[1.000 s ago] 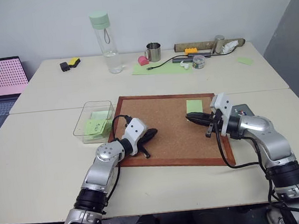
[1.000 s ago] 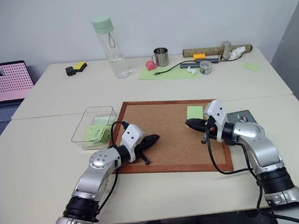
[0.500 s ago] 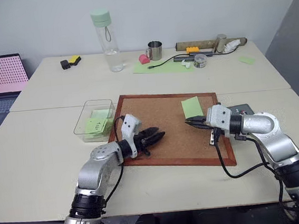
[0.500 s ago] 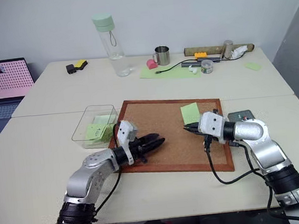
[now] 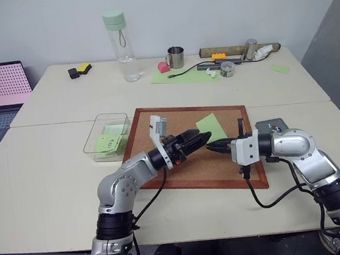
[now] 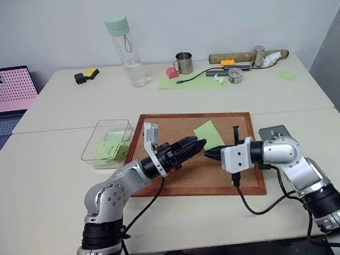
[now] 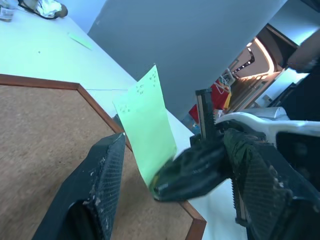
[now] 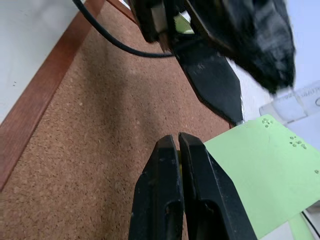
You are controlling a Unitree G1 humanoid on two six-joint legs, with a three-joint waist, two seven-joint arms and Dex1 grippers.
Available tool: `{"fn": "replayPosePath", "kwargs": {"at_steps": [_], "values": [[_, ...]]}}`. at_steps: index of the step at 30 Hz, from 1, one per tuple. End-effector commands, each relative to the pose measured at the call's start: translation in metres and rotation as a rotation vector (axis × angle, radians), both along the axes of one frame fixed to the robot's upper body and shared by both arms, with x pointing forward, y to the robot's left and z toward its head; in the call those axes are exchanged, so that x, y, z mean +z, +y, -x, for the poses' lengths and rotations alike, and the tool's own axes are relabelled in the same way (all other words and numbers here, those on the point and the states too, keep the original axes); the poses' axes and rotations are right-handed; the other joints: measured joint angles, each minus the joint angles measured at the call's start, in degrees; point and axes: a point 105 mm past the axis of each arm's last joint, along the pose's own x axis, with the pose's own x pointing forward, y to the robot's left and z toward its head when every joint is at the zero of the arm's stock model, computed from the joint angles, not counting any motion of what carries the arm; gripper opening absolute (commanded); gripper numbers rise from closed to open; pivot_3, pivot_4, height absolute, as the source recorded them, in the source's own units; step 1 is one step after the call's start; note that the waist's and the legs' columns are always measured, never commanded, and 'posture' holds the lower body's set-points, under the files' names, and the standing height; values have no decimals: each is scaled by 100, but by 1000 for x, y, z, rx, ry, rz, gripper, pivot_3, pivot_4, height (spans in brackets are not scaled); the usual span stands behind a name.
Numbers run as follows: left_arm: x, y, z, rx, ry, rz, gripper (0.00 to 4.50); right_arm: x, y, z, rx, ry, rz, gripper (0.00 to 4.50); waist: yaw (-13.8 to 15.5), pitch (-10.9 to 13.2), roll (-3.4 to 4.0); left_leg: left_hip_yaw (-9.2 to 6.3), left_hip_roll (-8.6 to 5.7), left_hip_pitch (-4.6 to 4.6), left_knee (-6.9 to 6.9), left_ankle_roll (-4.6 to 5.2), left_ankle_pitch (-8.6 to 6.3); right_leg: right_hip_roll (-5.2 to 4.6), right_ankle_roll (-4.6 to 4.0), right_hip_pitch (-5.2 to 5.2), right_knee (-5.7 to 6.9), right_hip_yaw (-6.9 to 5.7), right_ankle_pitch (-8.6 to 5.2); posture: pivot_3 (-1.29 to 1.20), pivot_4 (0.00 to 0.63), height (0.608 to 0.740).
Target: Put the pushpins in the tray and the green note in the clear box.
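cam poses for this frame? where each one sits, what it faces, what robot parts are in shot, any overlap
Left/right eye: on the head, looking forward and down at the corkboard; both arms in shot.
Left wrist: along the open left gripper, toward the green note and right gripper.
Right wrist: along the right gripper, shut on the note, facing the left gripper.
Shared: note and corkboard.

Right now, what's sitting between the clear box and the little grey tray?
The corkboard spans the stretch from the clear box to the tray. Above it the right gripper pinches the green note, and the open left gripper reaches for it. The head views show this.
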Motion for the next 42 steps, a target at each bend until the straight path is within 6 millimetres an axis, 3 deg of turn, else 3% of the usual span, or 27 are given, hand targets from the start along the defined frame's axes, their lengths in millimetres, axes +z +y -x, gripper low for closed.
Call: {"fn": "replayPosePath", "kwargs": {"at_steps": [1, 5, 20, 36, 38, 42], "values": [[4, -11, 0, -31, -34, -9, 3319, 9, 4, 6, 38, -43, -3, 0, 1, 0, 0, 0, 0, 0, 0, 0, 0, 0, 0, 0, 0, 1, 0, 0, 150, 740], [5, -15, -2, -36, -42, -7, 2938, 9, 5, 6, 38, -41, -8, 0, 2, 0, 0, -1, 0, 0, 0, -1, 1, 0, 0, 0, 0, 1, 0, 0, 150, 740], [4, -19, 0, -38, -62, -8, 50, 6, 7, 6, 42, -30, -15, 0, 2, 0, 0, -1, 0, 0, 0, -3, 1, 0, 0, 0, -1, 1, 0, 0, 150, 740], [-26, -12, -34, 195, -113, -163, 22, 28, -1, 13, -6, -26, -130, 0, 15, 0, 0, -2, 0, 0, 0, -3, 1, 0, 0, 0, -1, 0, 0, 0, 150, 740], [-26, -10, -39, 221, -125, -170, 22, 32, -11, 12, -65, 7, -166, 0, 20, 0, 0, -1, -1, -2, 0, -2, 1, 0, 0, 0, -1, 1, 0, 0, 150, 740], [-23, -6, -43, 253, -133, -155, 22, 34, -52, -7, -309, 102, -248, 0, 57, 0, -1, -2, -1, -3, 1, -2, 1, -1, 0, 0, -1, 1, 0, 0, 150, 740]]}}
